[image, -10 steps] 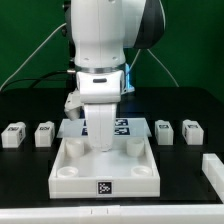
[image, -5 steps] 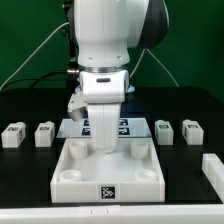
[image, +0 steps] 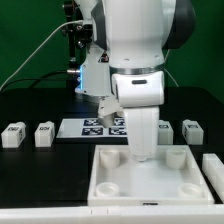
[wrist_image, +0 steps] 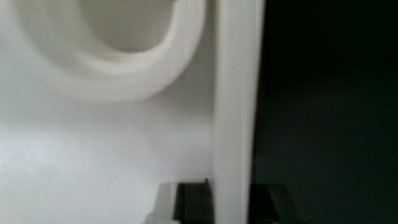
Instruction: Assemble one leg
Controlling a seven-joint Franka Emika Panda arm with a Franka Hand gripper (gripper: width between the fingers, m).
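Note:
The large white panel [image: 150, 176] with round sockets lies at the front, right of centre. My gripper [image: 145, 152] reaches down onto its far wall and is shut on it. In the wrist view the two dark fingers [wrist_image: 191, 203] stand on either side of the panel's white rim [wrist_image: 235, 110], with the gripper [wrist_image: 228, 197] closed around it and one round socket [wrist_image: 125, 50] beside it. Two legs [image: 12, 133] [image: 44, 133] stand at the exterior view's left. Another leg [image: 191, 130] stands at its right, and one more [image: 165, 128] is partly hidden by the arm.
The marker board [image: 92, 127] lies flat behind the panel. A white piece [image: 216, 162] sits at the exterior view's right edge, close to the panel's right side. Cables and a dark stand [image: 75, 50] rise at the back.
The arm and the panel held in the gripper have shifted together toward the exterior view's right, uncovering more of the marker board. The legs have not moved.

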